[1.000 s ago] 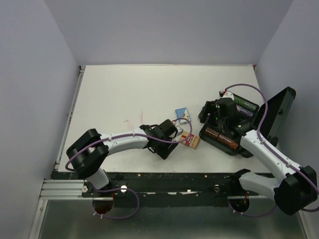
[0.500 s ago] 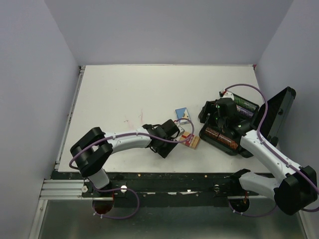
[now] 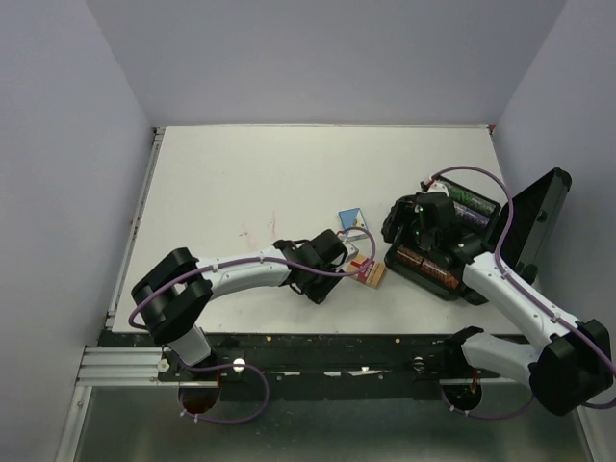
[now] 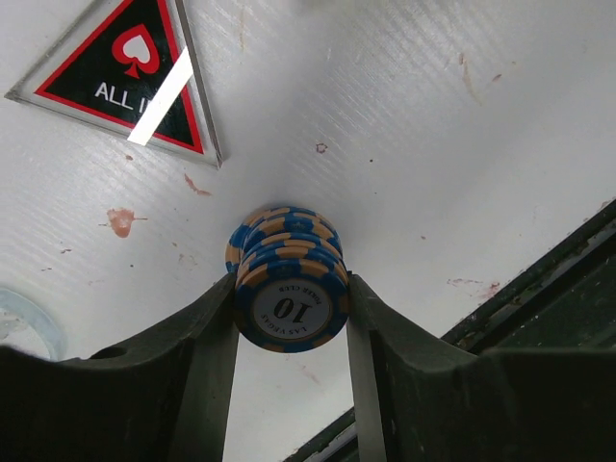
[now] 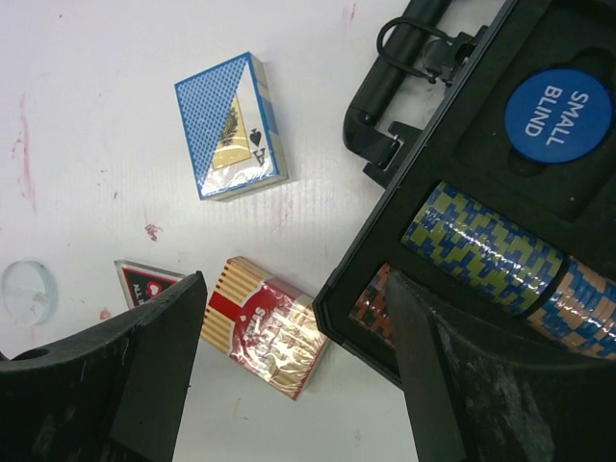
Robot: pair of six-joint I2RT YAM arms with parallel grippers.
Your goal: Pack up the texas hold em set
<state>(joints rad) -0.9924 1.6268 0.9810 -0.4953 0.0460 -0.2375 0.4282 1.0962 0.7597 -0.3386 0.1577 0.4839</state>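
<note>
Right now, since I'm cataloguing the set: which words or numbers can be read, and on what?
"SMALL BLIND": blue round marker in the case.
"ALL I", the rest covered: triangular marker.
"10": face of the chip stack; its ring lettering is too small.
Print on the red card box and blue card box: too small to read.

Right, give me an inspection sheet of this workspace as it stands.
Surface: white table, reddish stains.
Job's things: black case open, lid up, chip rows and Small Blind marker inside; blue card box, red card box, All In marker and clear marker loose on the table.
Clutter: nothing seen.
End effectors: left end effector shut on chip stack marked 10; right end effector open, empty, over the case's edge.
Cables: purple cable along each arm; the right arm's arcs over the case.
Surroundings: lilac walls; metal rail at the near edge.
</note>
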